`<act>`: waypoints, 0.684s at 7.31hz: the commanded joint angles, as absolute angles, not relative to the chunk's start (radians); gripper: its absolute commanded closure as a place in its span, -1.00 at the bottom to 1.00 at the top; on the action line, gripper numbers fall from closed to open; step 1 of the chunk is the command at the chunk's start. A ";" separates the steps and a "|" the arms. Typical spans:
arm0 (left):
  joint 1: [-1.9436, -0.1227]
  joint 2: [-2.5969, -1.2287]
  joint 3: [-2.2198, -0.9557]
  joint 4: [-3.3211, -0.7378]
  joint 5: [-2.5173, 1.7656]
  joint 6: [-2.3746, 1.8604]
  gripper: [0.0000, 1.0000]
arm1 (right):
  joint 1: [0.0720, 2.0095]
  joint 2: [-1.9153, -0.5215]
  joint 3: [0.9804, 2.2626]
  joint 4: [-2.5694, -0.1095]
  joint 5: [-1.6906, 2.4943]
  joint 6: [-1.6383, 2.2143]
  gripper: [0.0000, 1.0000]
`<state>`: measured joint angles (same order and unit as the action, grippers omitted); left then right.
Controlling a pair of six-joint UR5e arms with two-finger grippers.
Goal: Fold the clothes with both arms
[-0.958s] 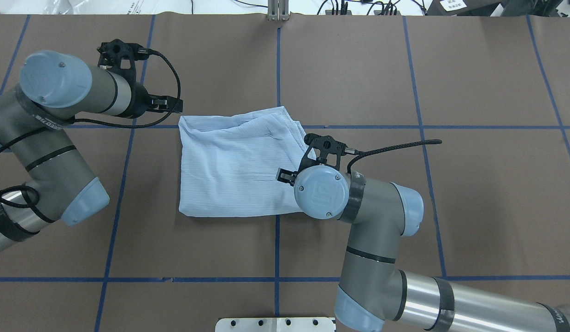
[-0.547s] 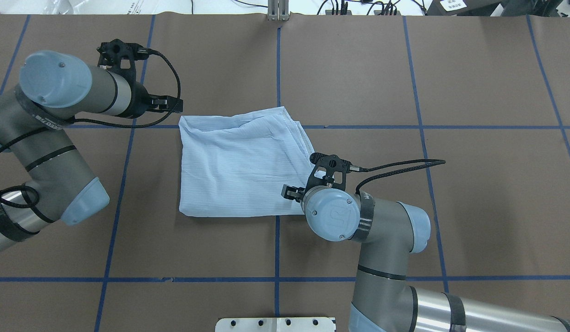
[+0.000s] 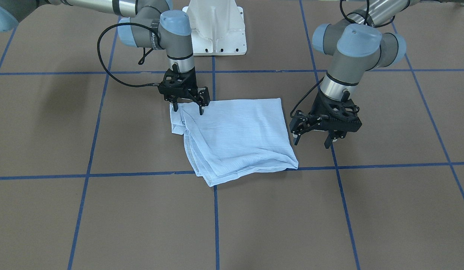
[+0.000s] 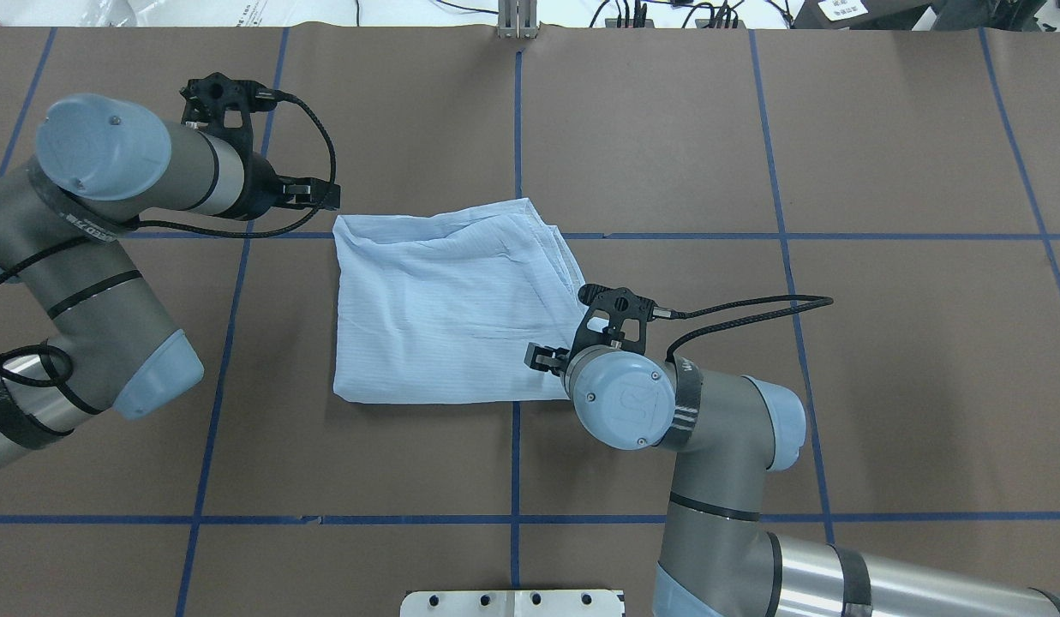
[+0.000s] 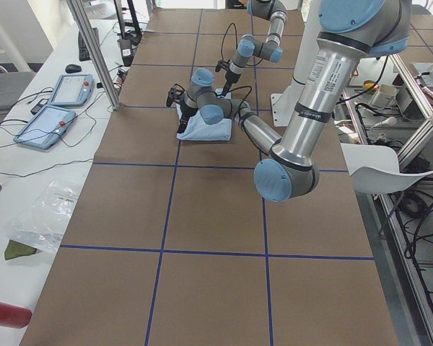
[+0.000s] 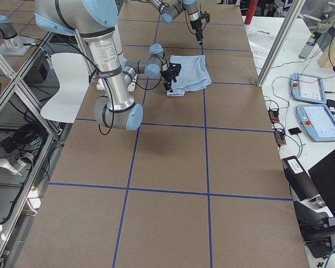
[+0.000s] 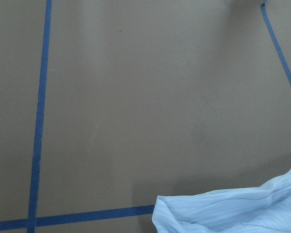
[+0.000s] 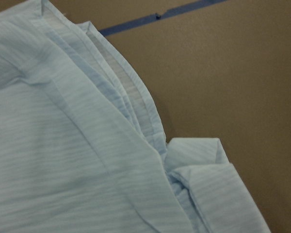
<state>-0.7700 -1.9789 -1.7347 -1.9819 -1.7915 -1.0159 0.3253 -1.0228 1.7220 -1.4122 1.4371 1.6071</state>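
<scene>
The light blue striped shirt [image 4: 444, 308] lies folded into a rough square on the brown table; it also shows in the front view [image 3: 235, 138]. My right gripper [image 3: 188, 110] is open, its fingertips down at the shirt's corner nearest the robot on my right, straddling the folded edge. In the overhead view the right gripper [image 4: 548, 358] is partly hidden by its wrist. The right wrist view shows layered shirt edges [image 8: 63, 170] close up. My left gripper [image 3: 311, 141] is open and empty, hovering just off the shirt's left edge. The left wrist view shows a shirt corner [image 7: 242, 213].
The white pedestal base [image 3: 216, 30] stands at the robot's side of the table. Blue tape lines [image 4: 517, 128] grid the brown table cover. Teach pendants [image 5: 54, 108] lie on the bench beyond the far edge. A metal post [image 4: 517, 21] stands at the far edge.
My right gripper has moved back toward the robot along the shirt's right edge to its near corner, and is still moving. The left arm has not moved.
</scene>
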 commanded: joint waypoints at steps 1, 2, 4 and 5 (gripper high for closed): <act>-0.770 -1.979 -1.746 -1.980 -1.793 -1.012 -1.00 | 0.462 -1.014 1.820 -1.521 1.599 1.452 -1.00; -0.770 -1.950 -1.767 -1.974 -1.811 -1.011 -1.00 | 0.576 -1.015 1.876 -1.602 1.734 1.322 -1.00; -0.772 -1.774 -1.943 -1.971 -1.863 -0.932 -1.00 | 0.829 -1.032 1.920 -1.731 1.972 1.036 -1.00; -0.773 -1.643 -2.054 -1.971 -1.871 -0.863 -1.00 | 0.953 -1.105 1.937 -1.771 2.053 0.832 -1.00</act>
